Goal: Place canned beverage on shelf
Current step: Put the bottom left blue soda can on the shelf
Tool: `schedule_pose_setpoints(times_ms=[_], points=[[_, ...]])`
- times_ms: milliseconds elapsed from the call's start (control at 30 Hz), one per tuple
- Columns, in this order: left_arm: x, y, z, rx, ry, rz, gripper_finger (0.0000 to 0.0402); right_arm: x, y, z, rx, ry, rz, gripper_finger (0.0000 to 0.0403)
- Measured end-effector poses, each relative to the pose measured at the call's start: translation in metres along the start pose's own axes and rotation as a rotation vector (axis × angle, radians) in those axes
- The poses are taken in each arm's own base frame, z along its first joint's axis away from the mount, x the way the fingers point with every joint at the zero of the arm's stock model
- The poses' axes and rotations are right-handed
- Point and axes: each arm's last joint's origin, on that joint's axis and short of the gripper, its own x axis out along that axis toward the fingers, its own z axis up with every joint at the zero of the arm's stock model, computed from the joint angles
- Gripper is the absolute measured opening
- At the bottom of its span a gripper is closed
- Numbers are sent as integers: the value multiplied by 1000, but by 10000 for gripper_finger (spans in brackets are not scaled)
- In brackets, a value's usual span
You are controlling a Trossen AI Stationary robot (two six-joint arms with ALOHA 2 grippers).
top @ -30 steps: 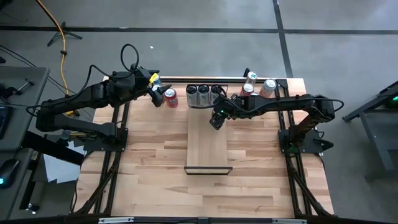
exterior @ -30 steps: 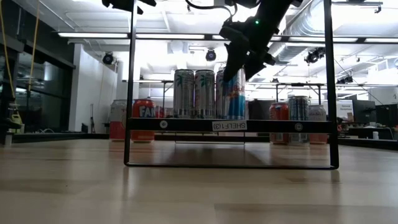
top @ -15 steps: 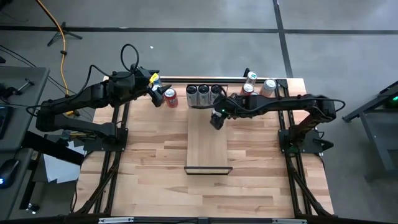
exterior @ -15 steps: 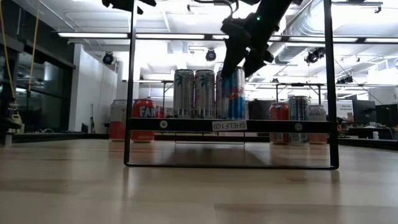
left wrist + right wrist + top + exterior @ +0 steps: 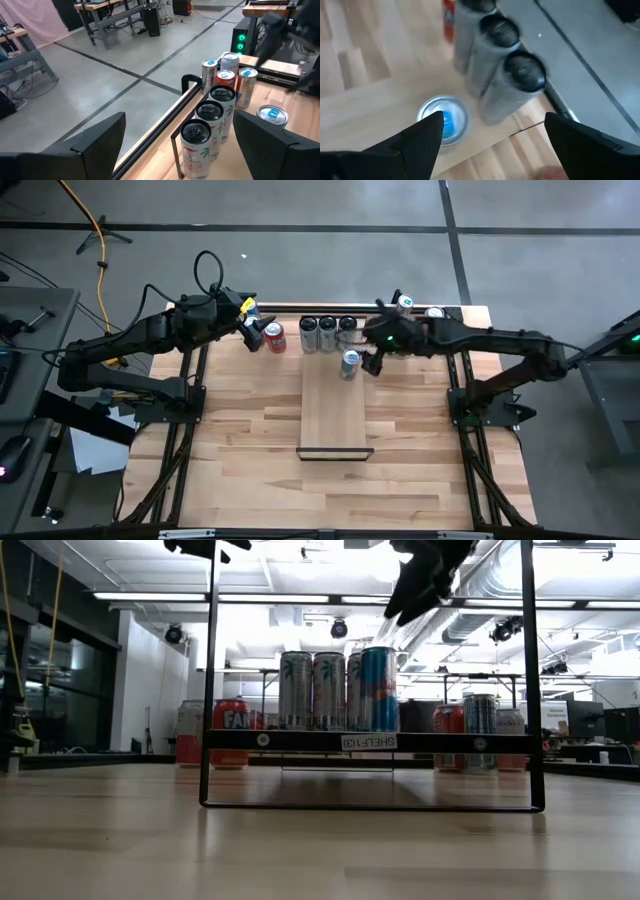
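Observation:
A blue-topped can [image 5: 349, 363] stands upright by its base on the pale wooden shelf [image 5: 335, 415], just in front of a row of three silver cans [image 5: 327, 332] at the shelf's far end. In the low view the blue can [image 5: 378, 690] stands beside this row on the shelf board [image 5: 300, 741]. My right gripper [image 5: 372, 361] hangs open above and to the right of the blue can [image 5: 442, 120], touching nothing. My left gripper [image 5: 250, 330] waits open, high over the far left, next to a red can [image 5: 274, 337].
More cans [image 5: 404, 305] stand on the table at the far right, beside the shelf's dark metal frame [image 5: 527, 690]. A red can [image 5: 232, 730] stands on the table to the shelf's left. The near half of the plank and the near tabletop [image 5: 330, 490] are bare wood.
My right gripper has let go of the blue can, risen clear of it and drawn back toward the table's right edge, rolling as it went. The can stays upright on the shelf where it was set.

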Motion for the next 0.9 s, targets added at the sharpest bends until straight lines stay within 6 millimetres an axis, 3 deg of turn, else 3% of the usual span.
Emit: schedule_pose_setpoints(times_ms=[133,267,500,900], points=[[0,0,0,-9,0,0,326,-13,-12,0,-91,-27,171,335],[0,0,0,-9,0,0,326,-10,-28,-7,-158,1,412,335],[0,0,0,-10,0,0,326,10,-57,-1,-112,-42,375,335],[0,0,0,-18,0,0,326,15,-65,0,61,-18,268,335]])
